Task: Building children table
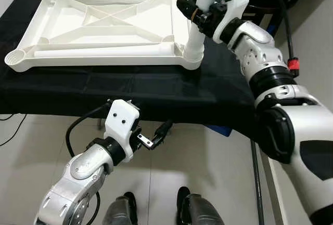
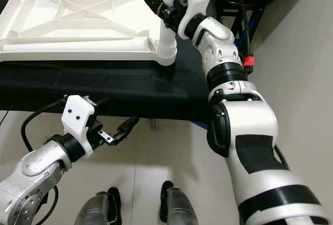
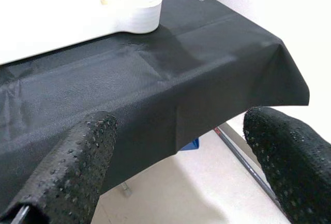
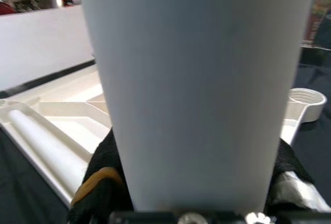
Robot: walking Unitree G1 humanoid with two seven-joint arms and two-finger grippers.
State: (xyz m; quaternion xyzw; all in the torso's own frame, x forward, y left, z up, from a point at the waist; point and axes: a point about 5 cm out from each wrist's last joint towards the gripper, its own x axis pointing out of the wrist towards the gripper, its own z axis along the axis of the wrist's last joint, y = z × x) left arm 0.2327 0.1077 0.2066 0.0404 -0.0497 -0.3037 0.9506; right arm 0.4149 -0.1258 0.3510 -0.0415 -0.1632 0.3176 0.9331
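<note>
Tabletop (image 1: 104, 22), white plastic, lies upside-down, ribbed underneath.

black-draped table (image 1: 156, 92), upturned white tabletop (image 1: 104, 22)

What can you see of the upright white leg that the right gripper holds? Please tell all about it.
The leg is a smooth white tube, plastic by its look. It stands upright in the near right corner socket of the upturned tabletop, with ridges at its foot. The right gripper is shut on it midway up, a black finger on each side. Its top runs out of frame.
</note>
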